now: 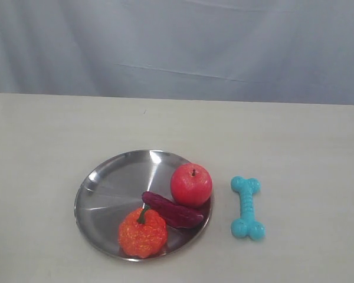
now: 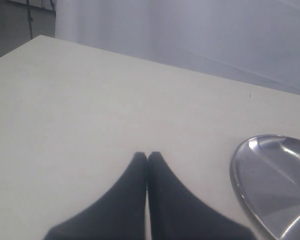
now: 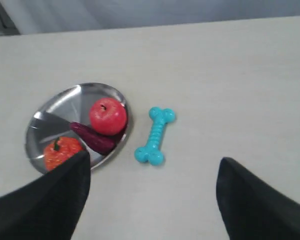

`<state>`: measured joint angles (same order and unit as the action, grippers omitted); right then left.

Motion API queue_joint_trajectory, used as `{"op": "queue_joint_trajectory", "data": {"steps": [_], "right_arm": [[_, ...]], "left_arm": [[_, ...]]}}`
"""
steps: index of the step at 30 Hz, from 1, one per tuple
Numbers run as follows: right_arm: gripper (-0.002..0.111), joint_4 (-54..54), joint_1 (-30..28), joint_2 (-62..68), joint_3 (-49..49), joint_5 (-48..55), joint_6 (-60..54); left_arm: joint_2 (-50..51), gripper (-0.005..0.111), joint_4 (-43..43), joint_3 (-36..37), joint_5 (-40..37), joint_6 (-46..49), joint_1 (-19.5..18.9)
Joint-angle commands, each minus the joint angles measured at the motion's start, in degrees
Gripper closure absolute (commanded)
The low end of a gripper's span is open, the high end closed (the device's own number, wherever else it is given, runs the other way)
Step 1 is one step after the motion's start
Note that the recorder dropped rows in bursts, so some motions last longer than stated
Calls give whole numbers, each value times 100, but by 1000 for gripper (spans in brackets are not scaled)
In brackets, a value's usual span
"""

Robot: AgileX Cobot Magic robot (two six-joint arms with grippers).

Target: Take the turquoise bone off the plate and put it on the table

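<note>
The turquoise bone (image 1: 246, 207) lies flat on the pale beige table (image 1: 307, 147), just right of the silver plate (image 1: 109, 188) and apart from its rim. The right wrist view shows the same bone (image 3: 155, 135) beside the plate (image 3: 65, 102). My right gripper (image 3: 152, 165) is open high above the table, nothing between its fingers, the bone ahead of them. My left gripper (image 2: 147, 156) is shut and empty over bare table, with the plate's rim (image 2: 236, 170) off to one side. Neither gripper shows in the exterior view.
On the plate sit a red apple (image 1: 191, 184), a dark purple-red chilli (image 1: 172, 210) and an orange pumpkin-like pepper (image 1: 143, 232). A grey cloth backdrop (image 1: 177, 47) hangs behind the table's far edge.
</note>
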<state>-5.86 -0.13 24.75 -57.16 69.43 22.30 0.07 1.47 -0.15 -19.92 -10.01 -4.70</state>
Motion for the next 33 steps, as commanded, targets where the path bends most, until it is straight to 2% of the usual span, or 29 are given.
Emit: {"op": "queue_joint_trajectory", "data": {"steps": [1,4,13,23,27,33], "right_arm": [[42,507,-25,-799,-4,54,-115],[49,675,-25,-1201,-4,54,-115],[108,675,-25,-1599,-4,54,-115],[109,1096,-25,-1854,-4,54,-93],[109,677,-25,-1916,-4,54,-330],[109,-123,-25,-1924,230,-1211,-618]], "left_arm": [[-7,107,-1,15,30,-11,28],[-7,107,-1,15,30,-11,28],[-7,107,-1,15,30,-11,28],[-7,107,-1,15,30,-11,28],[-7,107,-1,15,30,-11,28],[-7,107,-1,15,30,-11,28]]}}
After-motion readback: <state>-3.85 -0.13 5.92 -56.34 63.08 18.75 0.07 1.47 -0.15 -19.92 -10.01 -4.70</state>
